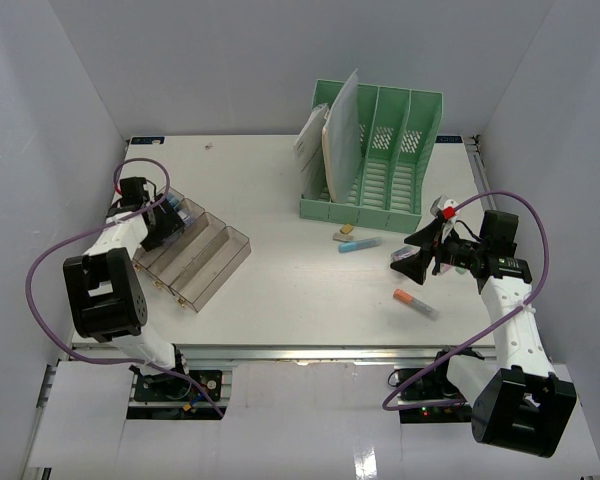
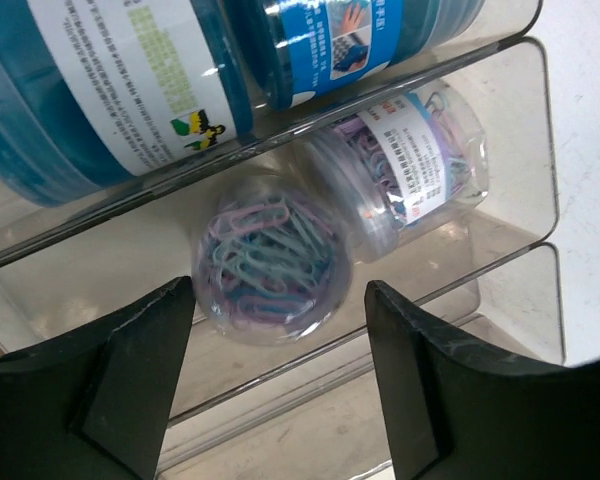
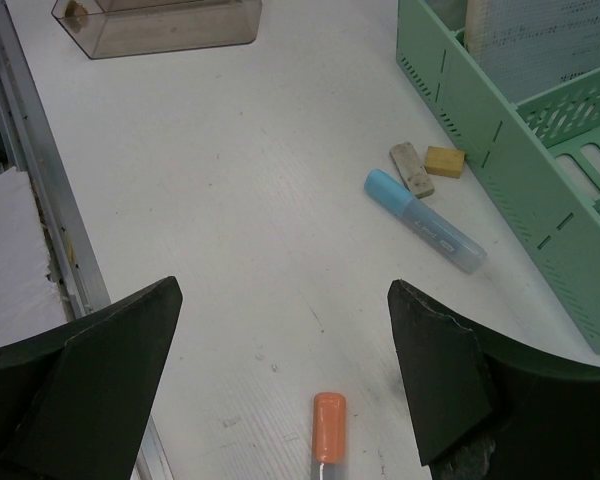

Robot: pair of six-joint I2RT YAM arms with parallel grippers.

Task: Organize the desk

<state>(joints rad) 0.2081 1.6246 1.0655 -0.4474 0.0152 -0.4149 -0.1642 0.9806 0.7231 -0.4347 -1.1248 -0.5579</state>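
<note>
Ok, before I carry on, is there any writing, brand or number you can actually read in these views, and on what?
Nothing can be read clearly.
Large blue tub: white label with print and a small picture, too blurred.
Second blue tub: blue label, text too blurred.
Paper clip jar: label with fine print, too small.
Blue marker: dark marks on the barrel, too small.

A: Right wrist: orange marker (image 3: 328,418) was cut by the bottom edge; green rack (image 3: 510,150) ran off right and top.
B: Clear tray (image 3: 160,28) got clipped at the top too, tabletop (image 3: 230,200) likewise. Left wrist?
A: Blue tubs (image 2: 100,90) were cropped top and left; clip jar (image 2: 420,150) label print was too small to read.
B: Top view: bits (image 1: 346,232) by the rack were too tiny to identify.
</note>
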